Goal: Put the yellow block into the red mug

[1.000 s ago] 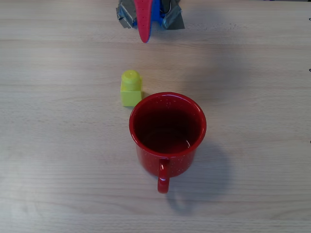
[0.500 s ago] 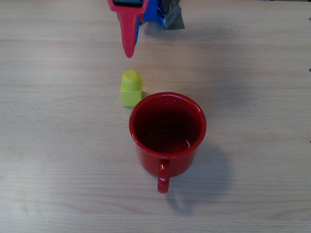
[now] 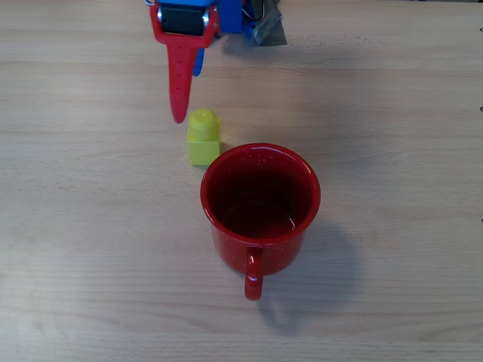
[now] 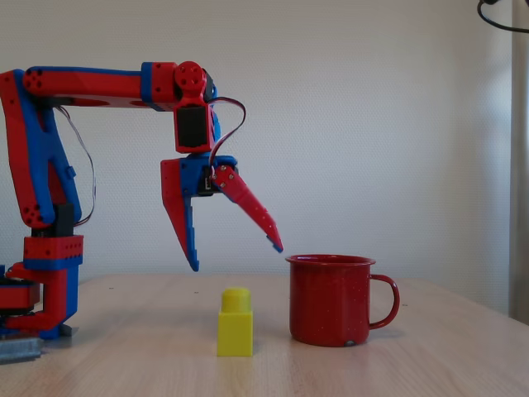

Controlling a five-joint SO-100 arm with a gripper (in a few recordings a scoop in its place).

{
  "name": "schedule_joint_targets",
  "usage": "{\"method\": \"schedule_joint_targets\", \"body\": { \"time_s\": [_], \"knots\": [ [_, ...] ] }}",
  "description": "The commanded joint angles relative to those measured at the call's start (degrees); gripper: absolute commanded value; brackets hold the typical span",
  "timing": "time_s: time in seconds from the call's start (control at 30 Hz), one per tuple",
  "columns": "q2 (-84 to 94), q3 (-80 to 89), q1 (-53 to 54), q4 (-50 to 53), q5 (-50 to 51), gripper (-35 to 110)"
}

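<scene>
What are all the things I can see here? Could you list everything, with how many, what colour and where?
yellow block: one, bright yellow with a round stud on top, standing upright on the table just beside the mug's rim, on the side away from the handle.
red mug: one, glossy red with faint white speckles, upright in the middle of the table, nothing inside, handle pointing toward the bottom of the overhead view.
table: one, pale wood grain, under everything.
wall: one, off-white, behind the table in the fixed view.
arm: one, red and blue, its base at the left of the fixed view.
gripper: one, red and blue, jaws spread wide, hanging above the block and holding nothing.
</scene>
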Motion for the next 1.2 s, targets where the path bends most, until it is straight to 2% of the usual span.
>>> {"method": "schedule_joint_targets", "body": {
  "time_s": [0.0, 0.63, 1.17],
  "knots": [
    [0.53, -3.43, 0.79, 1.67, 0.97, 44],
    [-8.17, 1.67, -0.18, -7.73, 2.9, 52],
    [-11.87, 4.83, -2.37, -13.27, 3.6, 52]
  ]
}}
